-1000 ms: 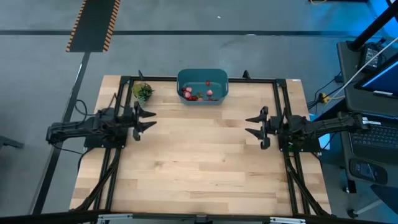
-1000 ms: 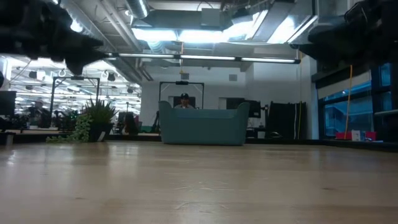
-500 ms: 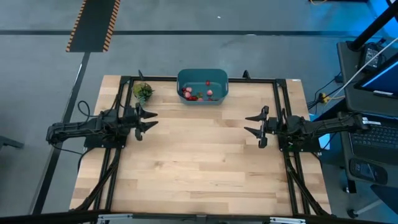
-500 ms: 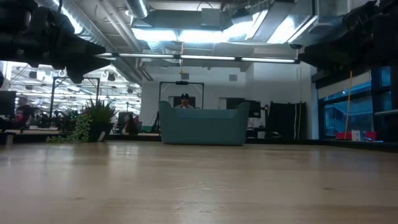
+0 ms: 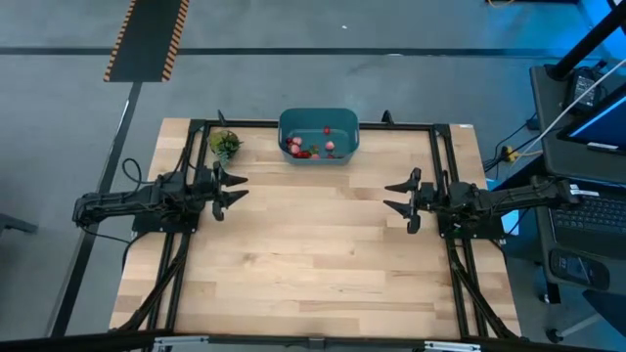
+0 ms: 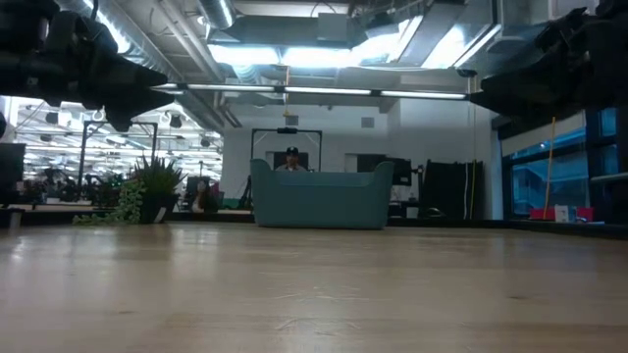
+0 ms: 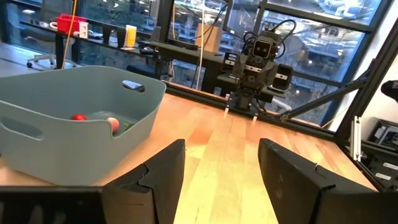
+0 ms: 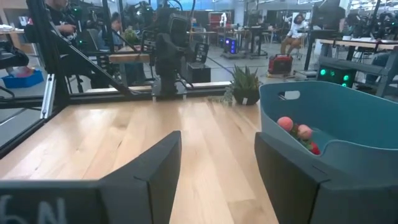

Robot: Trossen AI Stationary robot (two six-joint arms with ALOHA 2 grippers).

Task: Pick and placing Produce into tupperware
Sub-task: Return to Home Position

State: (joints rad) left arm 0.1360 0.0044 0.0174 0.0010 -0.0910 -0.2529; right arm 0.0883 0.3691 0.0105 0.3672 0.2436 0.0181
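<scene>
The teal tupperware (image 5: 319, 113) stands on its base at the middle of the table's far edge. Several small red and pink produce pieces (image 5: 311, 149) lie on its floor; the right wrist view shows some of the produce (image 8: 295, 132) against its wall. My left gripper (image 5: 239, 187) hovers open at the table's left side, pointing level toward the centre. My right gripper (image 5: 388, 196) hovers open at the right side, facing it. Both are clear of the table, well short of the tupperware, with nothing between their fingers.
A small green leafy plant (image 5: 225, 144) stands at the far left, beside the tupperware. A black frame (image 5: 313, 124) runs along the table's far, left and right sides. Bare wooden tabletop (image 5: 313, 235) lies between the two grippers and toward the near edge.
My left gripper has sunk a little and my right gripper has tipped slightly. Both stay open where they were, and the tupperware and produce have kept still.
</scene>
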